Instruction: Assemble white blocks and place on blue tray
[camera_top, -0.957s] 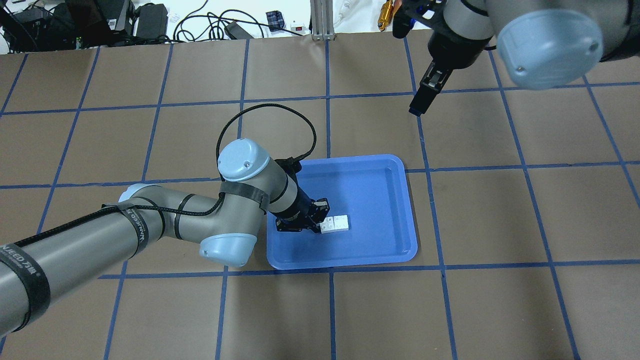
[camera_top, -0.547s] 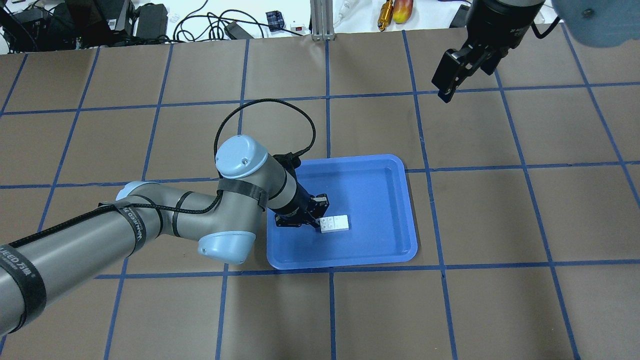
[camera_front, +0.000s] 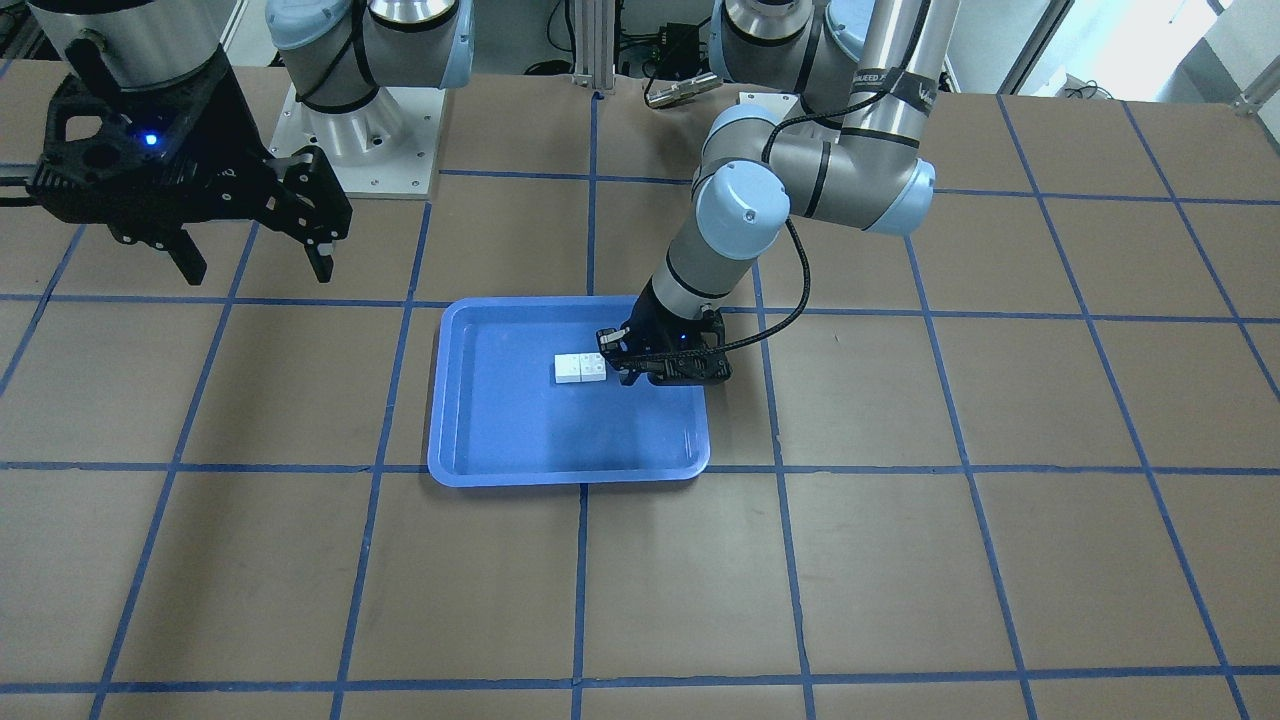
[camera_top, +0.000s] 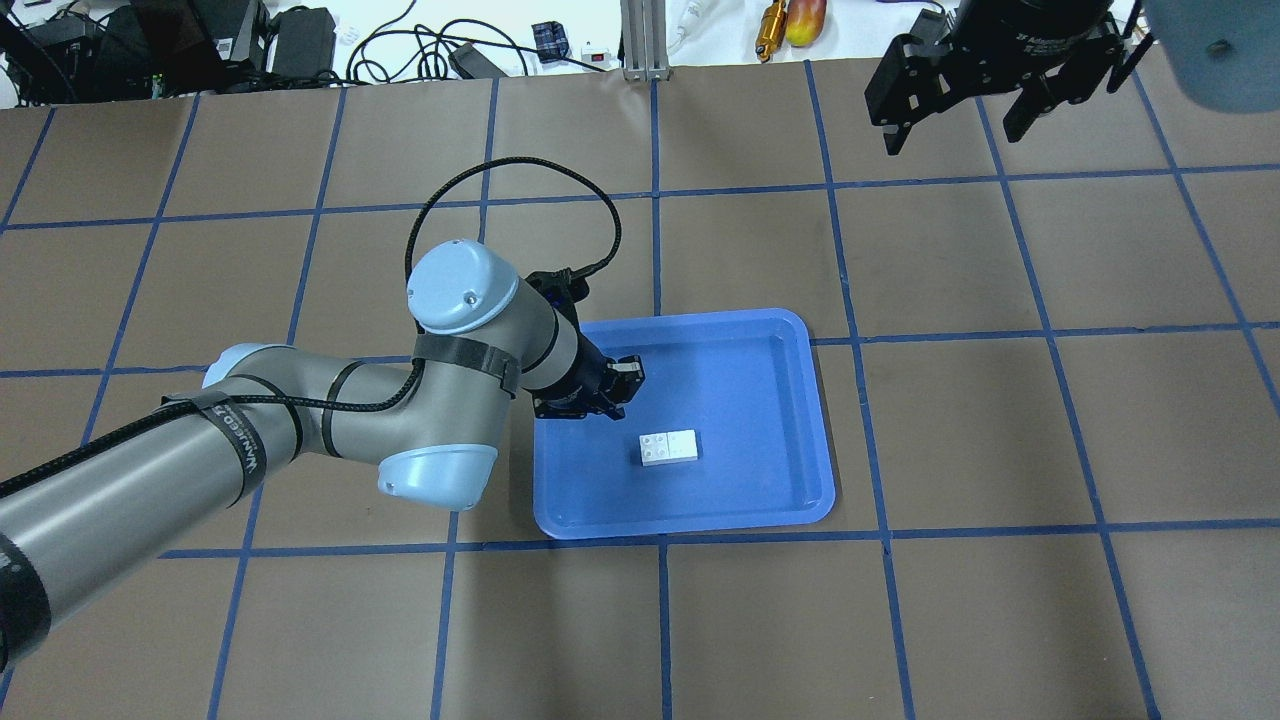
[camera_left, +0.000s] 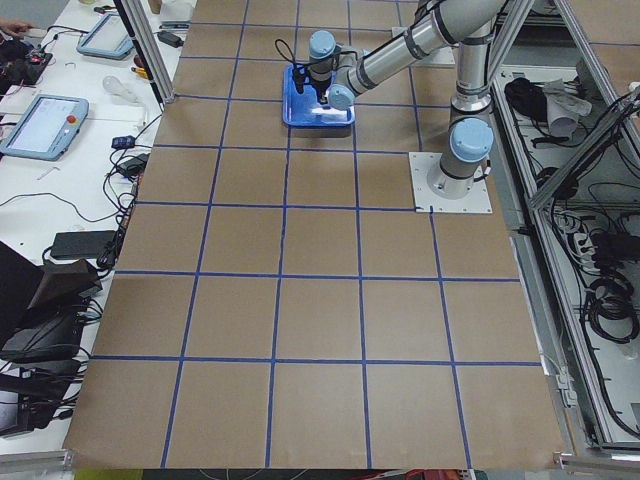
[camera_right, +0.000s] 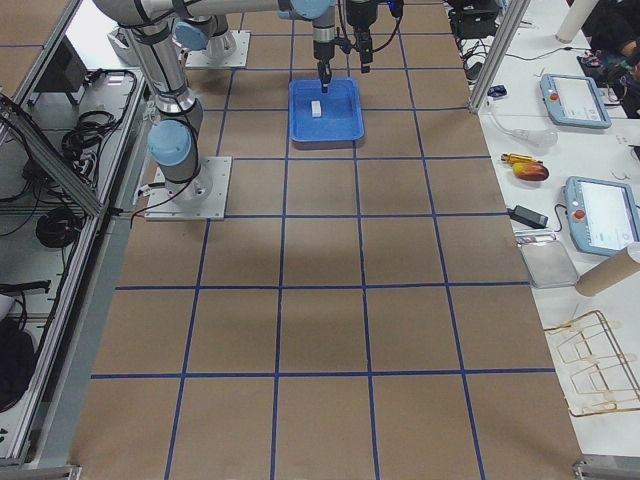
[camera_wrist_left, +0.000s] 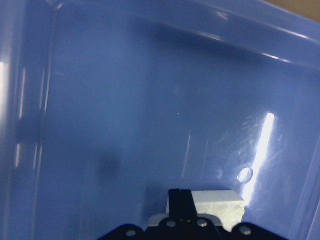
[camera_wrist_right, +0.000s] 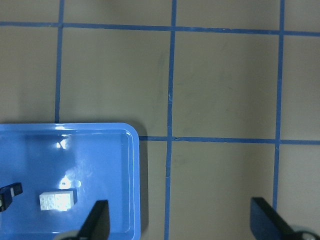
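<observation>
The white blocks (camera_top: 669, 447) lie joined as one short bar on the floor of the blue tray (camera_top: 760, 390). They also show in the front view (camera_front: 579, 368) and in the right wrist view (camera_wrist_right: 58, 200). My left gripper (camera_top: 628, 375) hangs over the tray's left part, just clear of the bar's left end and holding nothing. In the left wrist view its fingers (camera_wrist_left: 181, 200) show as one dark column in front of the bar (camera_wrist_left: 222, 205), so it looks shut. My right gripper (camera_top: 955, 120) is wide open and empty, high over the table's far right.
Cables, power bricks and small tools lie on the white bench beyond the table's far edge (camera_top: 400, 50). Brown table with blue grid tape (camera_top: 1000, 450) surrounds the tray. Operator tablets (camera_right: 575, 100) sit beside the table.
My left gripper has drawn back from the bar's left end, up and to the left. The bar has stayed put. My right gripper has swung further right and turned, and its fingers now show apart.
</observation>
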